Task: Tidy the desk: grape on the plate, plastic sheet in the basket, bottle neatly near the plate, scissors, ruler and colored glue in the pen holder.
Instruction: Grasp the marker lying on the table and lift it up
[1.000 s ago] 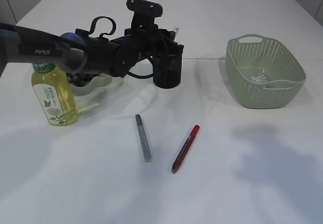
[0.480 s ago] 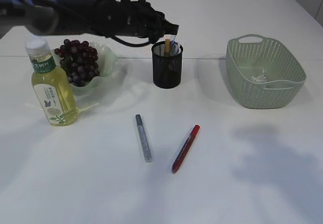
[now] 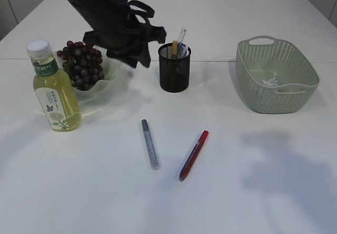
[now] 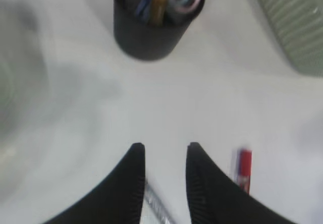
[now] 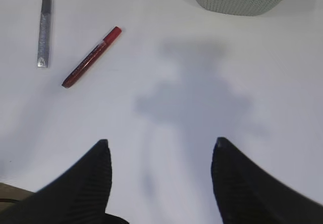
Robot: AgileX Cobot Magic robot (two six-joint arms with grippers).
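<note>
On your desk (image 3: 263,192) the holder (image 3: 174,75) stands near the far edge, with grapes (image 3: 81,65) on the plate (image 3: 108,81) and the bottle (image 3: 52,89) toward the left edge, the basket (image 3: 276,76) toward the right. The left gripper (image 4: 164,156) hangs empty, jaws a little apart, above the grey glue (image 3: 149,144) and red glue (image 3: 193,155), which lie mid-desk. The right gripper (image 5: 159,151) has jaws wide apart, empty, nearer the front edge.

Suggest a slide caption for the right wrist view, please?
Open right gripper above bare table, silver glue pen and red glue pen ahead.
</note>
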